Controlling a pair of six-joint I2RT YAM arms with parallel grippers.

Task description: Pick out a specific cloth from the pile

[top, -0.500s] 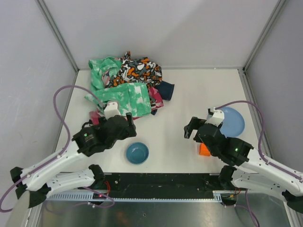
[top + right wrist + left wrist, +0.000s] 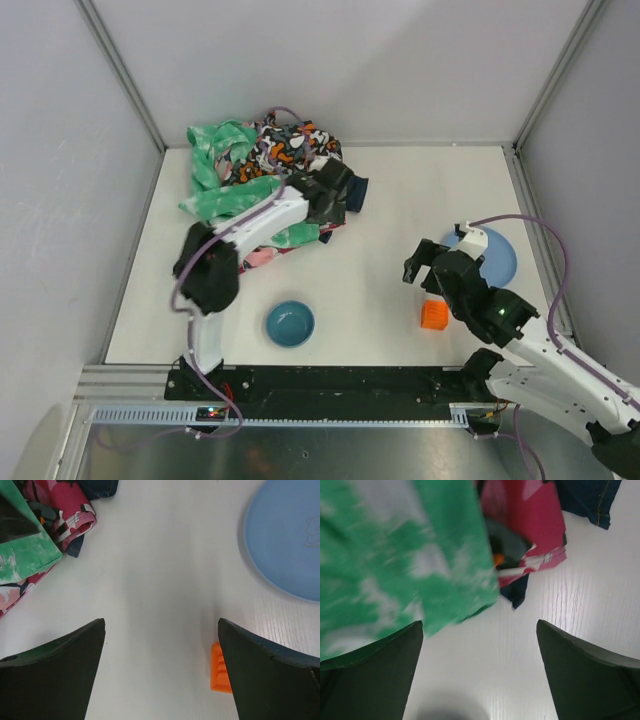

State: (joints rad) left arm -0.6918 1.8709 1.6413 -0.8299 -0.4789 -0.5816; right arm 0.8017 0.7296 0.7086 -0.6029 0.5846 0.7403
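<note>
Both left gripper (image 2: pixel 479 630) and right gripper (image 2: pixel 161 630) spread, empty; at the pile (image 2: pixel 240 165), the left could snag green cloth (image 2: pixel 395 555), missing navy cloth (image 2: pixel 587 500).

Bare table (image 2: pixel 400 200) separates the pile (image 2: pixel 228 160) from the blue plate (image 2: pixel 500 258).

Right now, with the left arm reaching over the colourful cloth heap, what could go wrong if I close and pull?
1. The open left gripper frames white tabletop and the green-and-white tie-dye cloth; the dark navy-blue garment sits off at the far right, so closing here would likely catch the wrong piece.
2. Most of the navy garment seems tucked under the pink patterned cloth, so pulling may drag the heap along.
</note>
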